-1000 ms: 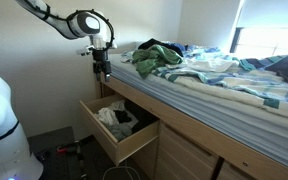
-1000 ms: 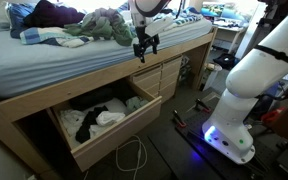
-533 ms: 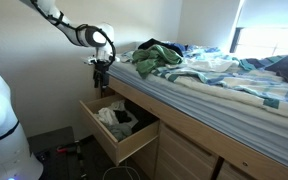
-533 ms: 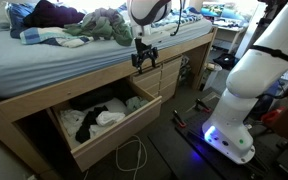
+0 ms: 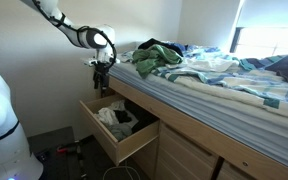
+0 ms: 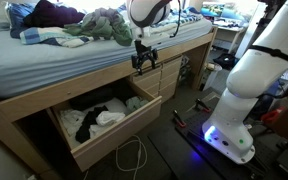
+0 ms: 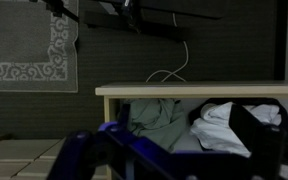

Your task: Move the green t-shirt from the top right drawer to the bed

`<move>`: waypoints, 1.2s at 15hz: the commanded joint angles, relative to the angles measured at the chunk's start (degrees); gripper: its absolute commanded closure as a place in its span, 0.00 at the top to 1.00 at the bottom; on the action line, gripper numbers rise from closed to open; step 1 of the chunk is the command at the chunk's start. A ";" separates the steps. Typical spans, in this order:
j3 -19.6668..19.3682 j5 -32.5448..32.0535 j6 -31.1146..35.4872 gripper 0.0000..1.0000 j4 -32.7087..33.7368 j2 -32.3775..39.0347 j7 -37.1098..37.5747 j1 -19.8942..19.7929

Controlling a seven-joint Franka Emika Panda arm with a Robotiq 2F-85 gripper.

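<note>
We see the crumpled green t-shirt (image 5: pixel 159 58) lying on the bed with striped blue bedding (image 5: pixel 234 90), near its edge. The black Robotiq gripper (image 5: pixel 102 88) hangs beside the bed frame above the open wooden drawer (image 5: pixel 136 142) of white and dark clothes, its fingers apart and holding nothing.

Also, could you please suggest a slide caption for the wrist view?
The gripper hovers over the open drawer, which holds a green garment beside white clothes.

Arm (image 5: pixel 66 27) extended, tool (image 6: pixel 142 64) pointing down, jaws spread, empty.
</note>
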 commanded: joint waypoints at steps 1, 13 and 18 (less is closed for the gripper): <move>-0.36 0.28 5.10 1.00 -1.95 2.77 0.23 1.15; -3.38 -9.47 21.40 1.00 -2.80 22.60 14.78 5.41; -5.22 -9.93 21.46 1.00 -2.00 24.07 15.63 6.95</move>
